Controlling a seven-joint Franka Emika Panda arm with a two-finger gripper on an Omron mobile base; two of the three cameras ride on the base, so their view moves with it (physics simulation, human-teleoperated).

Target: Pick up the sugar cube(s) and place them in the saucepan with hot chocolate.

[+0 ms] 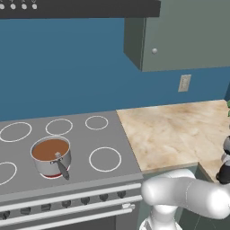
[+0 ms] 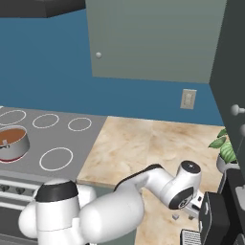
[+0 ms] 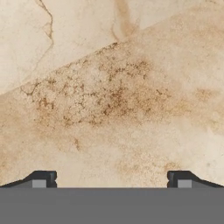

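Right now my claw [image 3: 111,179] is hanging low over the marble counter [image 1: 170,130], and in the hand view its two dark fingertips [image 3: 43,178] are standing far apart at the lower left and lower right of the frame, with nothing between them. So the claw is wide open and is holding nothing. In the right base view my arm is reaching toward the lower right of the frame, and the claw [image 2: 191,210] is partly hidden there beside a dark box [image 2: 215,217]. A small grey-white cube, which I am taking for the sugar cube [image 2: 175,217], is lying on the counter just beside my wrist, at the lower middle-right of that view.

The saucepan with hot chocolate [image 1: 50,155] is sitting on the grey stove [image 1: 112,134] at the lower left of the left base view, with its dark handle pointing toward the bottom of the frame and a red glow under it. It is well apart from my claw. A green plant [image 2: 225,146] is standing at the right edge of the right base view.
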